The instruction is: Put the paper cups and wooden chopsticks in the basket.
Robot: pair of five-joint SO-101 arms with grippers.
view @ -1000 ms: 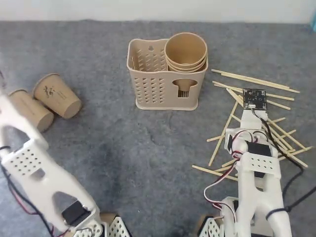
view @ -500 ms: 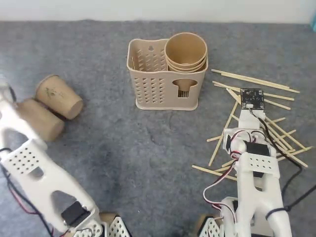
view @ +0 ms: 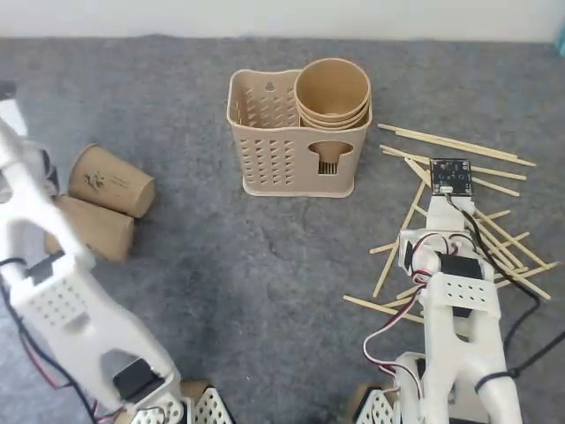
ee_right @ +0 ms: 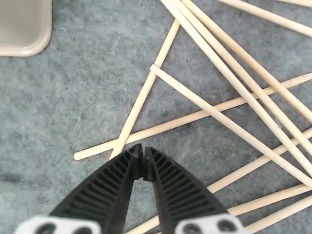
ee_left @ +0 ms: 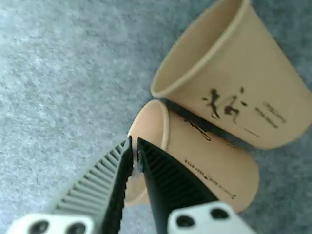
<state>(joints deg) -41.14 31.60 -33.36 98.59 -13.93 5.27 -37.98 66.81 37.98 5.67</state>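
Two paper cups lie on their sides at the table's left. My left gripper (ee_left: 132,146) is shut on the rim of the nearer cup (ee_left: 204,165) (view: 93,228). The other cup (ee_left: 234,83) (view: 110,181) rests against it. The beige basket (view: 265,150) stands at the back centre with a stack of paper cups (view: 332,88) in its right compartment. Wooden chopsticks (view: 459,146) lie scattered on the right. My right gripper (ee_right: 143,163) is shut with nothing in it, just above a slanted chopstick (ee_right: 146,92) in that pile.
Grey carpet (view: 265,265) covers the table, bare between the two arms and in front of the basket. The basket's left compartment (view: 261,106) holds no cups. A corner of the basket (ee_right: 24,29) shows in the right wrist view.
My left arm swung to the right, and the gripped cup slid right and nearer the table's front. The second cup was nudged to the right. My right arm barely shifted.
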